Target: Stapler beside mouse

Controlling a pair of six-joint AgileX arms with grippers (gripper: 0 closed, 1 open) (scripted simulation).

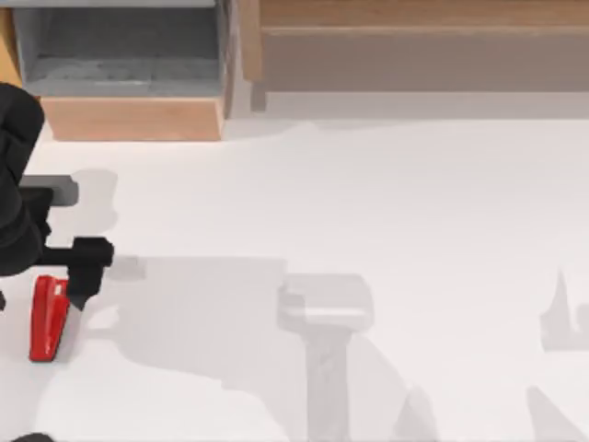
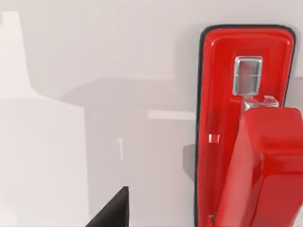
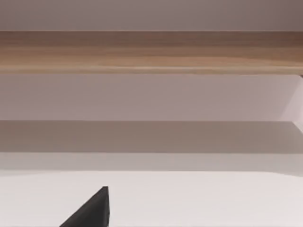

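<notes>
Red stapler point(image 1: 47, 318) lies on the table just beside the left pincer point(image 1: 81, 293), whose state I cannot tell.

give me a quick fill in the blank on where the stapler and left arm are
1. The stapler is coloured ____.
2. In the top view, the stapler lies near the table's ____ edge.
3. The ____ gripper is right beside the stapler.
4. In the left wrist view, the stapler's arm is ____ off its base.

Missing words: red; left; left; raised
</notes>
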